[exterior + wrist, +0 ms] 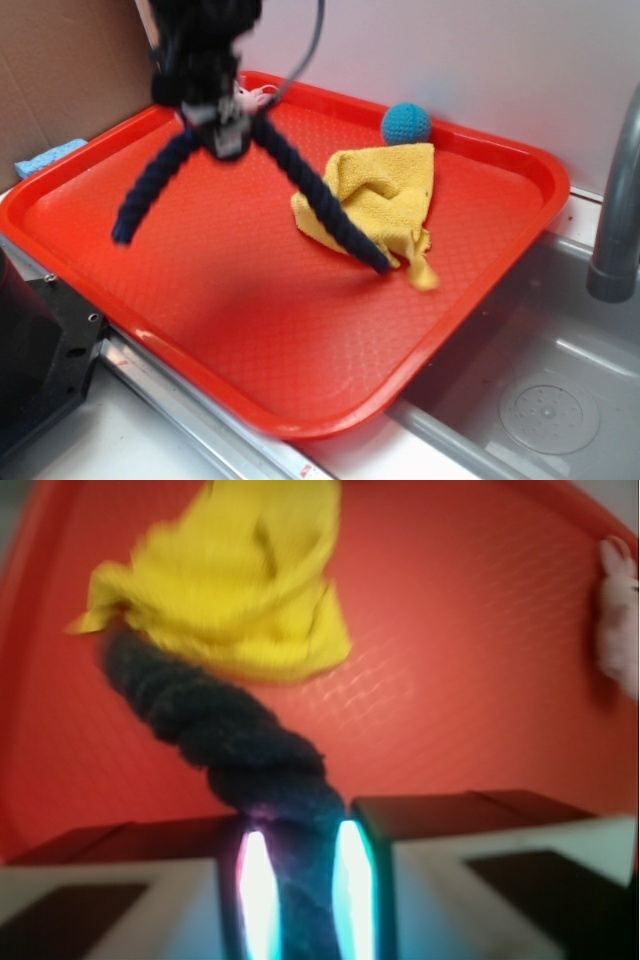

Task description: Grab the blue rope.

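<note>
Grab looks done: gripper [228, 135] pinches the blue rope [315, 195] mid-length above the red tray's [200, 300] far left, both ends drooping, right end near the yellow cloth [385, 200].

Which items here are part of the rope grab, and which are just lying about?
Part of the job:
- thick dark navy twisted rope, lifted
- black gripper, clamped on its middle

Just lying about:
- crumpled yellow cloth
- small teal crocheted ball
- small pink toy
- red plastic tray
</note>
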Controlling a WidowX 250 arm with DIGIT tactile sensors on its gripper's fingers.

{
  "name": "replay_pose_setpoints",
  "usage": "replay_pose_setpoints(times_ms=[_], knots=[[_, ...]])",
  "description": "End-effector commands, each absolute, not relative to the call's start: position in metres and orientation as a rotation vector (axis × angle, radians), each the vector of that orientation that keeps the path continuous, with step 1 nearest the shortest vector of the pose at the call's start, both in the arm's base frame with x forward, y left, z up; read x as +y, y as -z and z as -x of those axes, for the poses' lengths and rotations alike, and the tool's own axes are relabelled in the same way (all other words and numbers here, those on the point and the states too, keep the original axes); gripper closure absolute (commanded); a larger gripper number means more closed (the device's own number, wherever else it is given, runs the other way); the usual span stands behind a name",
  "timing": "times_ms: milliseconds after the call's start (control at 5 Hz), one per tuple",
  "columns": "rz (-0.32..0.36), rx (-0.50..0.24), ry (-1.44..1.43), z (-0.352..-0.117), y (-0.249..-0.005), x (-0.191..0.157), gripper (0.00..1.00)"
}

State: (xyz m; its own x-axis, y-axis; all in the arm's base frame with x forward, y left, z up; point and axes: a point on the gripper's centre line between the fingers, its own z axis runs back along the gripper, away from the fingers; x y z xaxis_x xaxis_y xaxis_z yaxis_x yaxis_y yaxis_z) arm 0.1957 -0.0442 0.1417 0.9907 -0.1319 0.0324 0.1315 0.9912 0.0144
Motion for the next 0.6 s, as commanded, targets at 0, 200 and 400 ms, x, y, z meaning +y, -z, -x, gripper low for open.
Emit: replay_pose_setpoints(times_ms=[0,200,400], knots=[[-0.015,-0.117,-0.142,-0.2041,-0.1931,-0.0065,1.0],[-0.001,-0.124,-0.146,-0.206,-0.1932,-0.0044,1.0],[-0.038,-0.081,-0.128,-0.2096,-0.1898,-0.0021,1.0]])
